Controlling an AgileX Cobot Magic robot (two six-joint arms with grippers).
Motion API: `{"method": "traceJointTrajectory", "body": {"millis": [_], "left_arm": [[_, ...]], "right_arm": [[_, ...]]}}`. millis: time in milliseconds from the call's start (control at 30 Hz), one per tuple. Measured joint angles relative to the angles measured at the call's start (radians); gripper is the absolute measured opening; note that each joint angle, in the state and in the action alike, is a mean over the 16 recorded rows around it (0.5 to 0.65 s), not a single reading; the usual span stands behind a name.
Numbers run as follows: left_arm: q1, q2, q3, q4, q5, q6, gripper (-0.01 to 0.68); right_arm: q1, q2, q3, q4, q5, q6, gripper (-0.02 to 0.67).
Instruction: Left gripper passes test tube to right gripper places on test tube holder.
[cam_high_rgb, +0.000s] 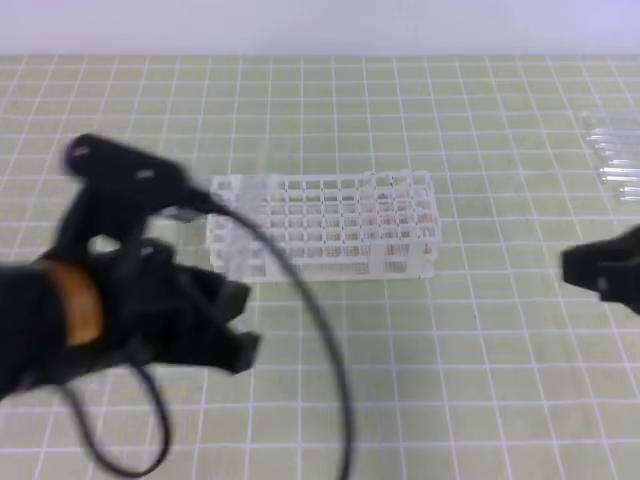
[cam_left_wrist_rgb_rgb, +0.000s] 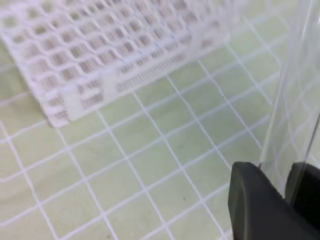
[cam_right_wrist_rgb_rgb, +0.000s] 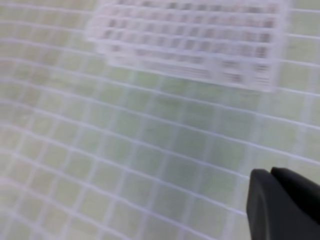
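Note:
In the left wrist view the test tube (cam_left_wrist_rgb_rgb: 294, 85), slender clear glass, stands upright between the black jaws of my left gripper (cam_left_wrist_rgb_rgb: 278, 174), which is shut on it above the mat. From the high view my left gripper (cam_high_rgb: 235, 325) hangs front-left of the white test tube holder (cam_high_rgb: 325, 228); the tube is too faint to make out there. The holder (cam_left_wrist_rgb_rgb: 100, 55) lies up and left of the held tube. My right gripper (cam_high_rgb: 578, 268) sits at the right edge, away from the holder. Its jaws (cam_right_wrist_rgb_rgb: 271, 175) are shut with nothing between them, and the holder (cam_right_wrist_rgb_rgb: 195, 40) lies ahead.
A bunch of clear tubes (cam_high_rgb: 615, 160) lies side by side at the far right of the green gridded mat (cam_high_rgb: 420, 360). The left arm's black cable (cam_high_rgb: 320, 330) loops across the mat in front of the holder.

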Motion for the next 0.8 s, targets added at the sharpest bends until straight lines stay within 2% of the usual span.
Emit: {"method": "traceJointTrajectory", "body": {"millis": [200,367,533,633,800], "left_arm": [[0.044,-0.191,0.254,0.0,-0.323,-0.026,0.042],[0.059,-0.262,0.397,0.001,-0.58,-0.03,0.042],[0.06,-0.237,0.464,0.002,-0.794,-0.017,0.035],[0.06,-0.202,0.476,0.003,-0.866,-0.009,0.054],[0.06,-0.148,0.481,0.005,-0.966,0.009,0.048]], "right_arm": [[0.145,0.109,-0.116,0.02,-0.09,-0.034,-0.021],[0.259,0.148,-0.158,0.005,-0.249,-0.079,-0.021],[0.346,0.105,-0.078,0.005,-0.519,-0.154,-0.021],[0.39,0.068,-0.003,0.02,-0.674,-0.202,-0.021],[0.471,0.02,0.123,0.051,-0.898,-0.261,-0.021]]}}
